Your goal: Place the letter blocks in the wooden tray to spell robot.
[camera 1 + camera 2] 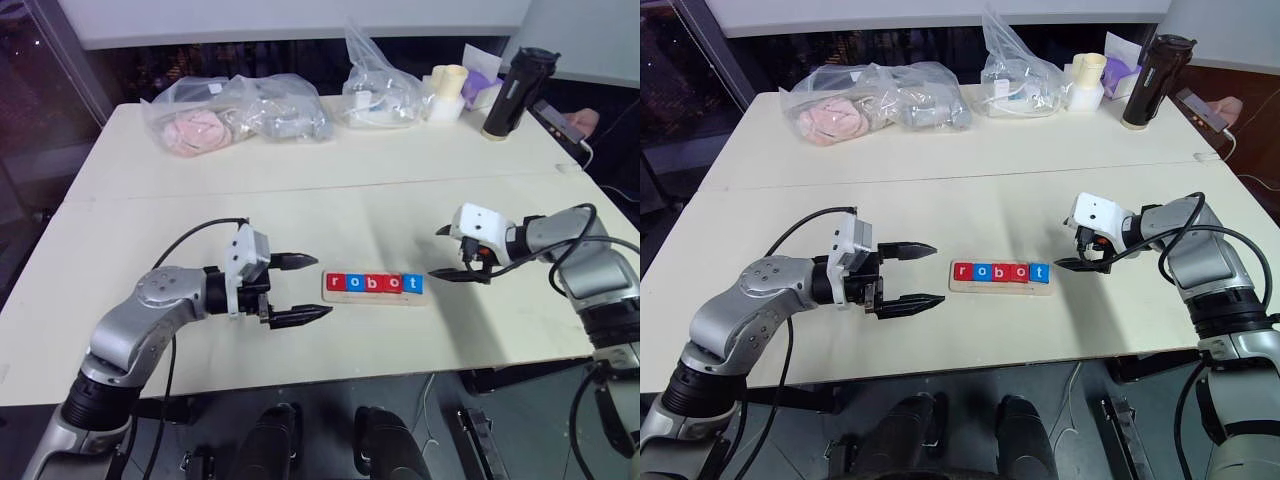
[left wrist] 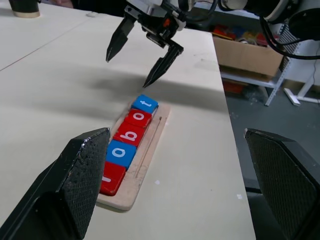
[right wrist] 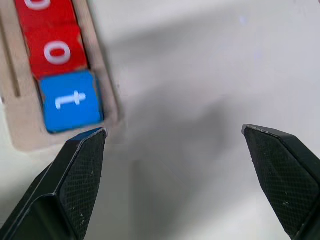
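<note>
A pale desk [image 1: 300, 190] against a dark background, with the word spelled in the wooden tray [image 1: 373, 297] at lower centre of the frame.

All five letter blocks [image 1: 373, 284] are seated in a row in the tray, reading r, o, b, o, t, coloured red, blue, red, red, blue. The left claw [image 1: 301, 290] is held level at lower left of the frame, aimed sideways at the tray's r end, its fingers spread wide and nothing gripped. The right claw [image 1: 446, 253] is angled downward at centre right, just beside the t end and off the tray, spread wide and empty. Plastic bags [image 1: 240, 115] and a black bottle [image 1: 512, 92] are set along the far edge at the top.
</note>
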`<state>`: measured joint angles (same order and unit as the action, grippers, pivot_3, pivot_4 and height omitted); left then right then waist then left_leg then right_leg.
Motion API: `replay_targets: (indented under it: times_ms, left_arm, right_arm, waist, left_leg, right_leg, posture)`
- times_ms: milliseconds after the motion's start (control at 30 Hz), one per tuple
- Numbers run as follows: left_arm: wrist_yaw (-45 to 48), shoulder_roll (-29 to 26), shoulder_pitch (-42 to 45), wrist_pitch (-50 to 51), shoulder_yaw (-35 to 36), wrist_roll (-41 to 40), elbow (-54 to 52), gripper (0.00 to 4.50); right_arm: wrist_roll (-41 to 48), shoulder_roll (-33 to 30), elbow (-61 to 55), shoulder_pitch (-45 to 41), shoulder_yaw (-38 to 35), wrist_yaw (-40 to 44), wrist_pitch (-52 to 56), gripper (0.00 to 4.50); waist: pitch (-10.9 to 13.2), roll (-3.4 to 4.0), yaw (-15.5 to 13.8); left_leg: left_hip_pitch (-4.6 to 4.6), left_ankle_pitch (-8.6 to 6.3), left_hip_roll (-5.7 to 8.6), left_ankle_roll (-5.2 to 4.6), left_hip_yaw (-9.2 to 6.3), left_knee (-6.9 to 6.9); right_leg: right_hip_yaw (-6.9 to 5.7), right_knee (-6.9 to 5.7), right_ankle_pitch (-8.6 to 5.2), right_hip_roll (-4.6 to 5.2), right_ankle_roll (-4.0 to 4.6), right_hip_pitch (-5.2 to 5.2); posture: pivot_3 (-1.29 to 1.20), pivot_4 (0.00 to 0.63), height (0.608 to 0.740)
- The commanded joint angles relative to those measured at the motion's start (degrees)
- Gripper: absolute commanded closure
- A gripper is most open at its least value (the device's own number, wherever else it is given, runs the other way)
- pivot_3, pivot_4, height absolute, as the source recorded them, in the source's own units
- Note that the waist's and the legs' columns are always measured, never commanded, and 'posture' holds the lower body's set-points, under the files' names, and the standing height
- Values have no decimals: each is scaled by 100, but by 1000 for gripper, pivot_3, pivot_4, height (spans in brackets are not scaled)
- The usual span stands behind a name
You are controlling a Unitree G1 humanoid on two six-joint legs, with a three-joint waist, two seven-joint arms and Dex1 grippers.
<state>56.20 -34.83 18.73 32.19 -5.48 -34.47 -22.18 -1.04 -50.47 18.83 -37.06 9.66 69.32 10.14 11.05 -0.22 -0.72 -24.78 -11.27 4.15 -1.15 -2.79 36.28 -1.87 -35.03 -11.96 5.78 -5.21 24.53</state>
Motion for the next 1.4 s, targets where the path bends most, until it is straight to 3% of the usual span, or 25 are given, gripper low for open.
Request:
replay_targets:
  times_ms: [33,600,1400]
  left_arm:
    - [19,-7,73,-40,104,-68,-92,0]
    - [-29,-35,42,-9,141,-81,-145,0]
    - [1,25,85,-42,78,-69,-116,0]
  right_arm:
    - [-59,-26,-33,-11,-55,-73,-178,37]
    - [-151,269,-84,15,100,-91,-302,37]
    - [-235,158,-181,-56,37,24,-346,37]
  waist:
    - [0,0,3]
    - [0,0,1]
    - [0,0,1]
  left_leg:
    - [0,0,0,0,0,0]
    - [2,0,0,0,1,1]
    - [4,1,-1,0,2,1]
  right_leg:
    - [0,0,0,0,0,0]
    - [3,-4,0,-11,0,0]
    - [4,-4,0,-12,0,0]
  posture:
    - [0,150,738]
    - [0,150,738]
    - [0,150,738]
